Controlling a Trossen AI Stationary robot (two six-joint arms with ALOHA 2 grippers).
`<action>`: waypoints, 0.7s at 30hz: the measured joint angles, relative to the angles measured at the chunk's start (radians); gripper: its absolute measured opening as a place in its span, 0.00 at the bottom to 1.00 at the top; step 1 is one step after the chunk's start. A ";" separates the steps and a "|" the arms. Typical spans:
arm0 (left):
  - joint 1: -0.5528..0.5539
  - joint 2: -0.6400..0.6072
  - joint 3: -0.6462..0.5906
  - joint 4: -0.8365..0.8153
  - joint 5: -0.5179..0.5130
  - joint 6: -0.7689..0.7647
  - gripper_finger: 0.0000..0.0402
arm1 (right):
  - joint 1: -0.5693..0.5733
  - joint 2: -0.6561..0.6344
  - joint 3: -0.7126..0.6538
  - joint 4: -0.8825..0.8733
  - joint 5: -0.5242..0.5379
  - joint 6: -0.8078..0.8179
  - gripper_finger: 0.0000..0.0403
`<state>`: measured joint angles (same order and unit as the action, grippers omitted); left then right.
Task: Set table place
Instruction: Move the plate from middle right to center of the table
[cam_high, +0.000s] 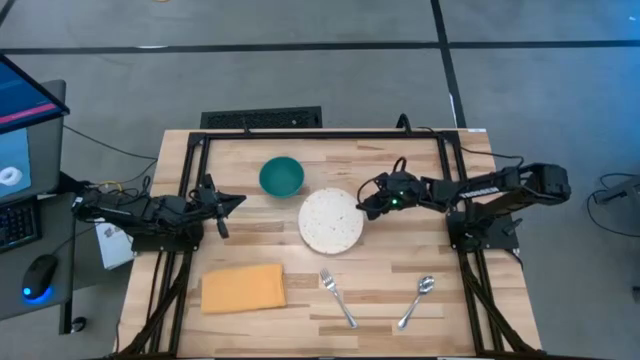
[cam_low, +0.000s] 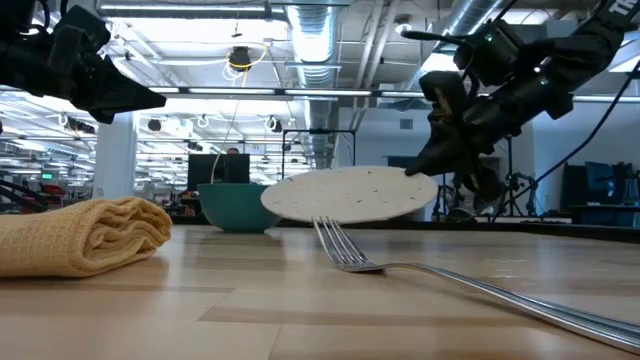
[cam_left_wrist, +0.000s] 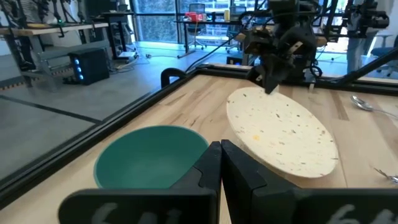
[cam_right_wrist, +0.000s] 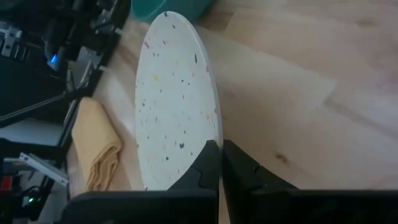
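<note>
Holding the speckled plate by its rim, the right gripper pinches it above the wooden table.

From above, the plate sits mid-table beside the green bowl, with bare wood between it and the cloth, fork and spoon near the front edge. From table height, the plate hangs tilted, clear of the wood. The left gripper, fingers pressed together, waits near the bowl. The right wrist view shows fingers clamped on the plate's edge.
</note>
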<state>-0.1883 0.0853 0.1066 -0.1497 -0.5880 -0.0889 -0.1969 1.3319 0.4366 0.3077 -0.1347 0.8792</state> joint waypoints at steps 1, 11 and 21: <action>0.000 0.000 0.000 0.000 0.000 0.000 0.00 | 0.009 0.000 0.000 0.000 0.010 0.007 0.06; 0.000 0.000 0.000 0.000 0.000 -0.001 0.00 | 0.080 0.000 0.001 0.022 0.136 0.036 0.06; 0.000 0.000 0.000 0.002 0.000 -0.001 0.00 | 0.130 0.088 0.029 0.029 0.165 0.063 0.06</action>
<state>-0.1886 0.0849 0.1066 -0.1480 -0.5880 -0.0896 -0.0672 1.4197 0.4653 0.3366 0.0307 0.9426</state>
